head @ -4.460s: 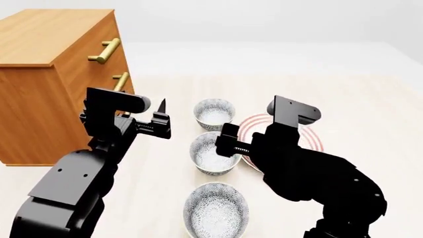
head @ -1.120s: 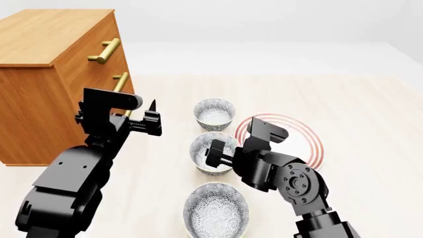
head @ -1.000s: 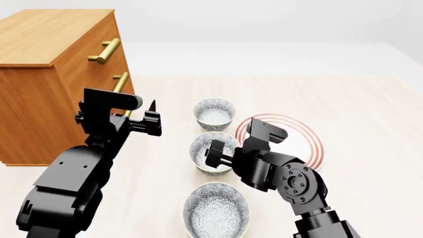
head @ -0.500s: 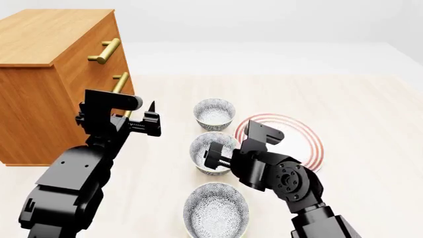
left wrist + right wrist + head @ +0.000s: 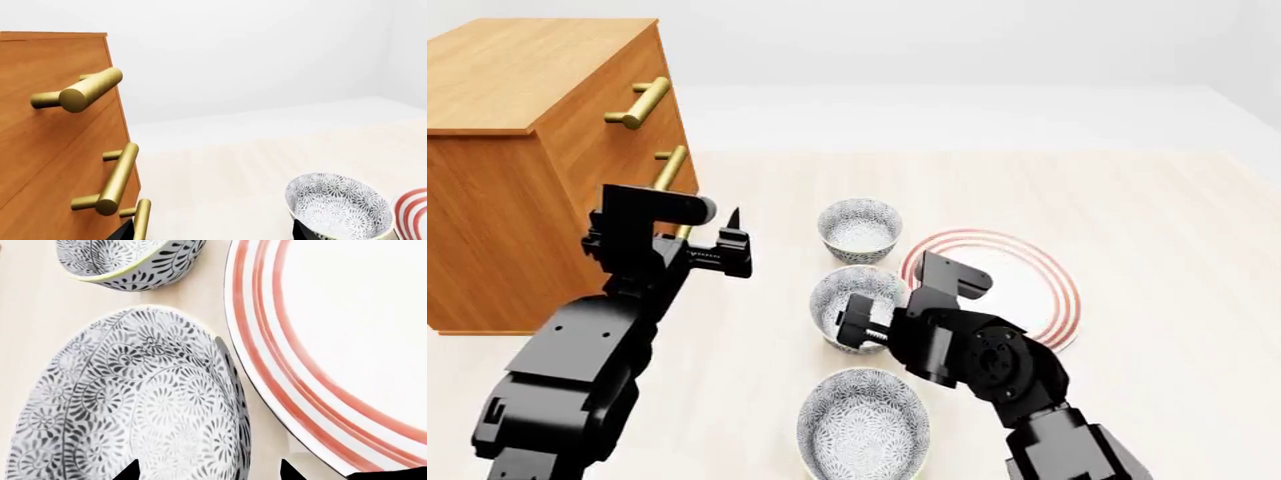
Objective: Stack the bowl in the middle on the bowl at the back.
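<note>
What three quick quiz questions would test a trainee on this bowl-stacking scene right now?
1. True or false: the middle bowl is already stacked on the back bowl.
2. Which gripper is at the middle bowl: A left, B right?
3. Fill in: the red-ringed plate lies to the ____ of the bowls.

Key: 1 false; 2 B; 3 right.
</note>
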Tool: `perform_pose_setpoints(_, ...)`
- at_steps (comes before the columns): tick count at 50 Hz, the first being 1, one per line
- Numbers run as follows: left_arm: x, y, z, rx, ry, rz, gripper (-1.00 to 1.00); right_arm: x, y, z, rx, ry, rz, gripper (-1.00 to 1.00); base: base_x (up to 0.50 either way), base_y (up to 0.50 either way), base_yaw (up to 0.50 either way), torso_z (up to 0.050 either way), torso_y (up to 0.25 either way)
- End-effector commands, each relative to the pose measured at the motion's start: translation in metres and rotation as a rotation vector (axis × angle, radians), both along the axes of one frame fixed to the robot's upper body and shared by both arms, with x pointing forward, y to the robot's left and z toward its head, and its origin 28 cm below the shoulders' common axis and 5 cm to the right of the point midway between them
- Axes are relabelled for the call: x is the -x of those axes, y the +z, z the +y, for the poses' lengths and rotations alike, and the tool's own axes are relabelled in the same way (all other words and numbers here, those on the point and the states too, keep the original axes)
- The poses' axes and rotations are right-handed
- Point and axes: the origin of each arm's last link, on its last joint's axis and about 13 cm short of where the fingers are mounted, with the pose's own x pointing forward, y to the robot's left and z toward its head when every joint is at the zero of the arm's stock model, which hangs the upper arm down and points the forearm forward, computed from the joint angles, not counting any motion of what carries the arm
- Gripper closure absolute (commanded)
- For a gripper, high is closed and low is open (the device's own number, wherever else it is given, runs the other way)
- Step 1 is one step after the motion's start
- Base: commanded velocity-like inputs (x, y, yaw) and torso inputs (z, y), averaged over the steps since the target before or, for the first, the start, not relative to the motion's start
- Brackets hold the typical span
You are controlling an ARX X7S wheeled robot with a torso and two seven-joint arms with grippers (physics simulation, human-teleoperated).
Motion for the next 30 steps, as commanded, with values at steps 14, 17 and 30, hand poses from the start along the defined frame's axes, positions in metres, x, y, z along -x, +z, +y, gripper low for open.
perform_pose_setpoints(14, -0.002, -0.002, 0.000, 0.005, 0.001, 0.003, -1.00, -0.002, -0.007, -0.002, 0.006, 0.001, 0.011, 1.00, 0.00, 0.00, 0.00, 0.000, 0.000)
perform_pose_setpoints(17, -0.002, -0.002, 0.000, 0.005, 0.001, 0.001, -1.00, -0.002, -0.005, -0.002, 0.007, 0.001, 0.007, 1.00, 0.00, 0.00, 0.00, 0.000, 0.000)
perform_pose_setpoints(30, -0.002, 0.001, 0.001, 0.006, 0.005, -0.009, -1.00, -0.005, 0.009, -0.001, 0.006, 0.000, -0.052, 1.00, 0.00, 0.00, 0.00, 0.000, 0.000)
